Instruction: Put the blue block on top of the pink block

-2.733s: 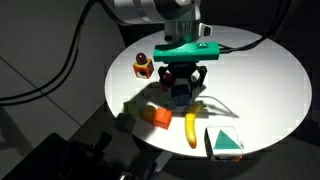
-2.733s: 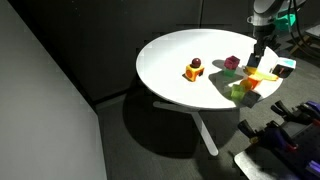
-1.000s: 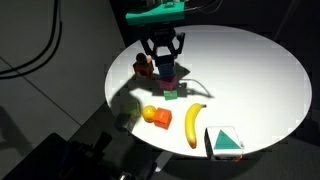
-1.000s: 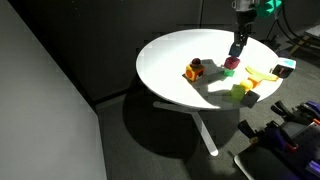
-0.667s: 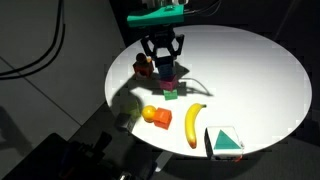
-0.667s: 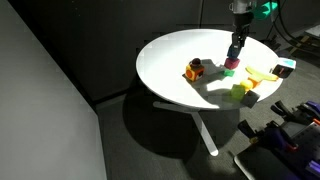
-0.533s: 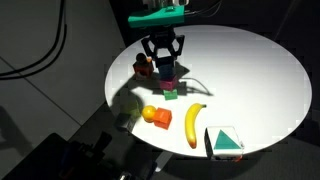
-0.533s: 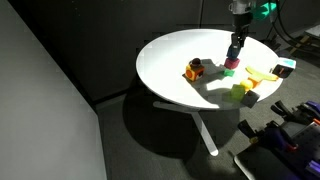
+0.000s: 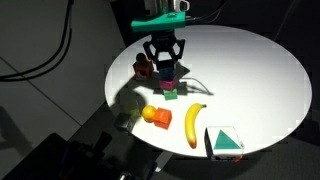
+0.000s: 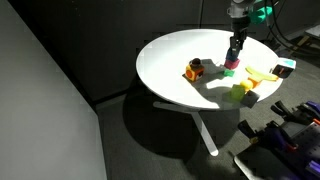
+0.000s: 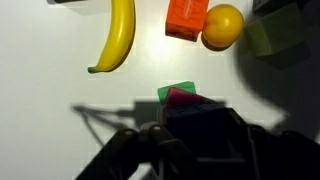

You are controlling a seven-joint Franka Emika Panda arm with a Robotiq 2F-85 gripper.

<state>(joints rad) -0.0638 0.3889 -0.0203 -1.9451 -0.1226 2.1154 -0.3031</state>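
Note:
In an exterior view my gripper (image 9: 164,68) is over the left part of the round white table (image 9: 250,70), shut on the blue block (image 9: 165,71). The blue block sits on or just above the pink block (image 9: 170,84), which rests on a green block (image 9: 173,94). In the wrist view the blue block (image 11: 200,122) is dark between my fingers (image 11: 200,135), with the pink block (image 11: 184,98) and the green block (image 11: 172,92) showing past its edge. In the other exterior view the gripper (image 10: 235,57) stands over the pink block (image 10: 231,64).
A banana (image 9: 193,122), an orange block (image 9: 162,119), an orange ball (image 9: 150,112) and a teal-and-white triangle piece (image 9: 224,142) lie near the table's front edge. A red-and-yellow toy (image 9: 143,68) stands left of the gripper. An olive block (image 11: 280,30) lies beside the orange ball (image 11: 222,27).
Since 2.7 s ago the gripper carried the blue block from near the banana to above the pink block. Over the last second it has only settled slightly.

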